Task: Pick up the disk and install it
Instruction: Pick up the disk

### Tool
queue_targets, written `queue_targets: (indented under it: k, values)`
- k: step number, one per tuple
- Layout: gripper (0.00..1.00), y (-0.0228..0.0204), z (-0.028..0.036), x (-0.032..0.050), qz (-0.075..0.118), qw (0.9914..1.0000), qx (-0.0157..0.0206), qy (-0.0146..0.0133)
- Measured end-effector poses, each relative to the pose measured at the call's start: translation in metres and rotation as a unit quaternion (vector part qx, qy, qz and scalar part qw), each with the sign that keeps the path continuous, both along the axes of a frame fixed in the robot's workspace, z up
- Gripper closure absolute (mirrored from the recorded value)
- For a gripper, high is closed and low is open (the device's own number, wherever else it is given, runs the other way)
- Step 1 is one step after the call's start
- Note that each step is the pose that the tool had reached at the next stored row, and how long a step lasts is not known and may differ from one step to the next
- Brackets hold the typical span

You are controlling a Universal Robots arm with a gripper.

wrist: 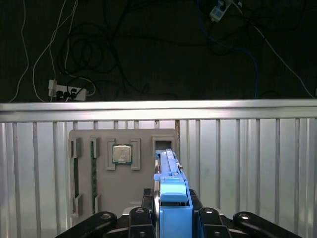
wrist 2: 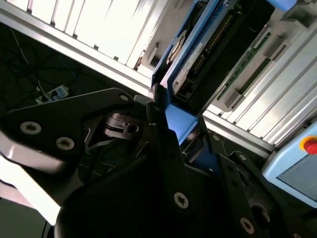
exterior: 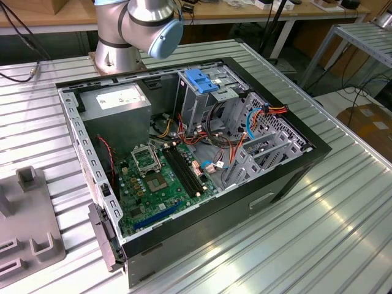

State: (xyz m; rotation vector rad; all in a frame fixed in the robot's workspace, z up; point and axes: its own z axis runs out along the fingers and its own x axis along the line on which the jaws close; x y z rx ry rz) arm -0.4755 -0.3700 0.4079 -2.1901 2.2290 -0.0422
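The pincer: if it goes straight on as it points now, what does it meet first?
Probably the grey tray; the disk held in the pincer would touch it first. Depth is unclear.

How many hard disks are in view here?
1. The disk stands edge-on, gripped in the hand, with the grey parts tray behind it. More could be hidden inside the drive cage of the open computer case.

A robotics lab: ribbed aluminium desk (exterior: 343, 208), mounted robot arm (exterior: 141, 27), opened computer case (exterior: 269, 190), workbenches (exterior: 245, 13) behind, power strip (wrist: 67, 91) on floor.
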Motion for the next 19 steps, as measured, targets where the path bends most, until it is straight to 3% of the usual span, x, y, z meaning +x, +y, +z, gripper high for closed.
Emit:
queue_targets:
  k: [15, 19]
  values:
    - [0.64, 0.0, 0.0404, 0.0, 0.0, 1.0, 0.0, 0.0001]
    - [0.64, 0.0, 0.0542, 0.0, 0.0, 1.0, 0.0, 0.0003]
